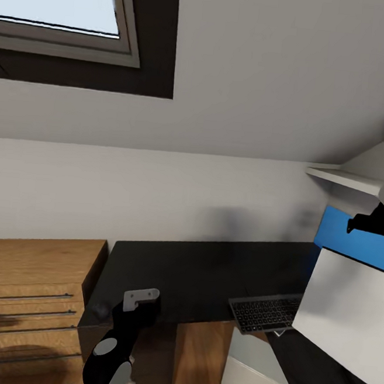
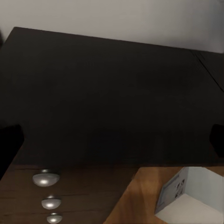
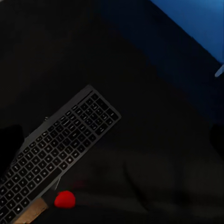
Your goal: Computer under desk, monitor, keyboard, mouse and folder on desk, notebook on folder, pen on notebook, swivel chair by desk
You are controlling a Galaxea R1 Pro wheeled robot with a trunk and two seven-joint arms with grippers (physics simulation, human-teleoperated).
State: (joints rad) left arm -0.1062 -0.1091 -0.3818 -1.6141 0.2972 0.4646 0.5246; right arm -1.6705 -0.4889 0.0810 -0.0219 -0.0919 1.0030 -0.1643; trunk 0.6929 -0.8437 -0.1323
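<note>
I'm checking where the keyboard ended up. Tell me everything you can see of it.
The keyboard is a slim grey full-size board with black keys and pale legends, lying flat on the black desk. It sits at the desk's front edge, one corner overhanging the wood floor in the right wrist view. The monitor's pale back covers its right end in the head view. A small red object lies by its near edge. No claw touches it.
</note>
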